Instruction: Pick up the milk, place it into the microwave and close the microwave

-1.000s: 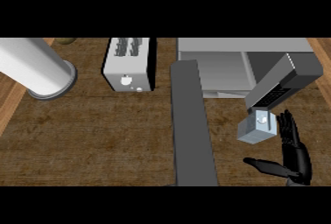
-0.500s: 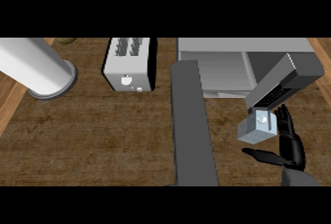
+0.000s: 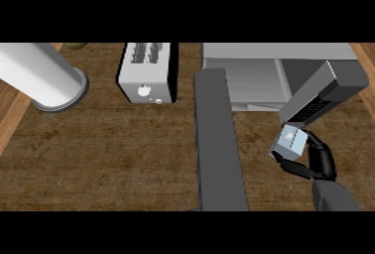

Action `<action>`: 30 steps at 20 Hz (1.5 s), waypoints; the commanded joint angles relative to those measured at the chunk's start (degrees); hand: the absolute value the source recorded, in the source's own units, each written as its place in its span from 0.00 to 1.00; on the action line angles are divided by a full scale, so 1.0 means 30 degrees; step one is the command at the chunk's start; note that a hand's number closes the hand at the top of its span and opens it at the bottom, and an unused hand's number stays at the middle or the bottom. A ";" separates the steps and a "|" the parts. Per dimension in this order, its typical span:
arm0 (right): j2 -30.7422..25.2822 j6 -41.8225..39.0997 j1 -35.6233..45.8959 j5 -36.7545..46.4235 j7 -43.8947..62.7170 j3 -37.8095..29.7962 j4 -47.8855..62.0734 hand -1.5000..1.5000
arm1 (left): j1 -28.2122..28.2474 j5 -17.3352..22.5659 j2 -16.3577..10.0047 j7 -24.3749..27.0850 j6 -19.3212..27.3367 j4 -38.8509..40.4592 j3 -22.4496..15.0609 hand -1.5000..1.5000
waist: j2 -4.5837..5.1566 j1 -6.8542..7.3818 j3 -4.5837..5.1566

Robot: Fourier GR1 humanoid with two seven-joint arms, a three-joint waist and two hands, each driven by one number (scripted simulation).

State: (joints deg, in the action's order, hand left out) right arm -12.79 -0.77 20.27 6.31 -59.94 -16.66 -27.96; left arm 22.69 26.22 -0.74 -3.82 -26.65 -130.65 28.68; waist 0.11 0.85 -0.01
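Milk carton [image 3: 289, 143] was pinched between curled fingers and thumb of the right hand [image 3: 316, 166], just below the microwave's [image 3: 249, 74] keypad edge, right of its open door [image 3: 219, 149], cavity mouth stood unblocked, 1 toaster [image 3: 147, 74] well apart on the wooden counter [image 3: 110, 158].

- I am looking steeply down into a kitchen, and the appliances along the back are telling me so.
- A brown, wood-grained surface [image 3: 110, 163] is filling most of my view, like a countertop, with paler wooden boards showing at the left edge.
- A white toaster [image 3: 148, 74] is sitting on it near the back, its slots facing up and a knob showing on its near end.
- A grey microwave [image 3: 275, 50] is standing just right of the toaster, its pale cavity lying open toward me.
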 commanded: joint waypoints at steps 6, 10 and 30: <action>0.0695 0.1543 0.1346 0.0321 -0.2848 -0.0220 0.2244 1.00 | 0.0416 0.0985 -0.0167 -0.0287 -0.0457 -0.0282 0.1192 0.00 | 0.0025 0.0105 -0.0025; -0.0186 0.0849 0.2447 0.0451 -0.3318 -0.0685 0.4562 1.00 | 0.0079 0.0180 0.0223 0.0325 -0.0798 0.0474 -0.0019 0.00 | 0.0150 0.0325 -0.0056; 0.3527 0.0740 0.0353 0.0499 0.6373 0.3332 -0.8570 1.00 | -0.0037 0.2052 -0.0831 -0.0294 -0.0831 0.1315 0.2444 0.00 | -0.0115 -0.0337 0.0021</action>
State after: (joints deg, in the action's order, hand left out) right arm -4.13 -1.63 21.17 7.75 -48.40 -8.17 -45.78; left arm 24.36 30.81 -1.73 -3.79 -29.95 -128.08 34.26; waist -0.31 -0.15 0.09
